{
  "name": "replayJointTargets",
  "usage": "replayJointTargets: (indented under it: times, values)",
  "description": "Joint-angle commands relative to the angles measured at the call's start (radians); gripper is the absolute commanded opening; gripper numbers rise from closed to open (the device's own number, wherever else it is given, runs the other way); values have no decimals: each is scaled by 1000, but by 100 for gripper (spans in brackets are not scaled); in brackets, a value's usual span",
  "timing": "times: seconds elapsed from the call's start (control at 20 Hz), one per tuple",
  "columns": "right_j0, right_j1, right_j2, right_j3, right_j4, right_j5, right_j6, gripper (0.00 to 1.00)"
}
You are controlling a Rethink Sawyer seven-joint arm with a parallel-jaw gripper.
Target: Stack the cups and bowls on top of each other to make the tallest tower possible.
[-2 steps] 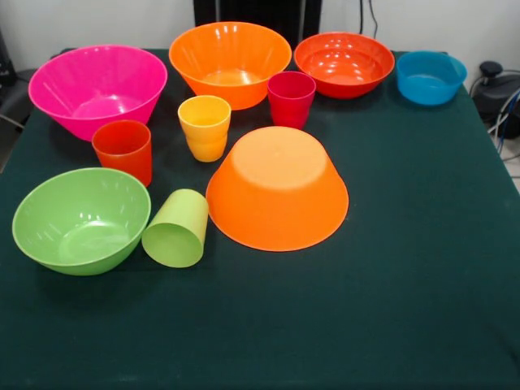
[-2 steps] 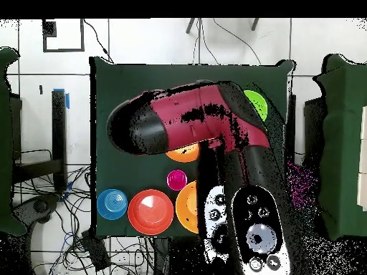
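Front view: no tower, all cups and bowls separate toward tabletop's far edge, one orange bowl upturned mid-table; overhead only: arm covering them, gripper state can't tell

On the dark green desk we see six bowls and four cups, all unstacked. One orange bowl sits upside down; the green cup lies on its side.

Arm – dark red w/ black joints, rounded; white-grey button panel.
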Motion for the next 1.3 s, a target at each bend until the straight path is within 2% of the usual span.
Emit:
replayJointTargets:
  times: [0.05, 0.3, 0.5, 0.75, 0.85, 1.05, 1.15, 1.3]
  values:
    - [-19, 71, -50, 121, 13, -36, 34, 100]
    - [-30, 78, -48, 142, 22, -51, 23, 100]
    - [-17, 42, -63, 168, 26, -35, 30, 100]
    - [-22, 35, -64, 185, 32, -30, 17, 100]
    - [-20, 37, -70, 199, 20, -52, 25, 100]
    - [-35, 41, -79, 256, 50, -66, 42, 100]
    - [-37, 43, -94, 287, 72, -79, 75, 100]
    - [-10, 40, -162, 340, 146, -110, 247, 100]
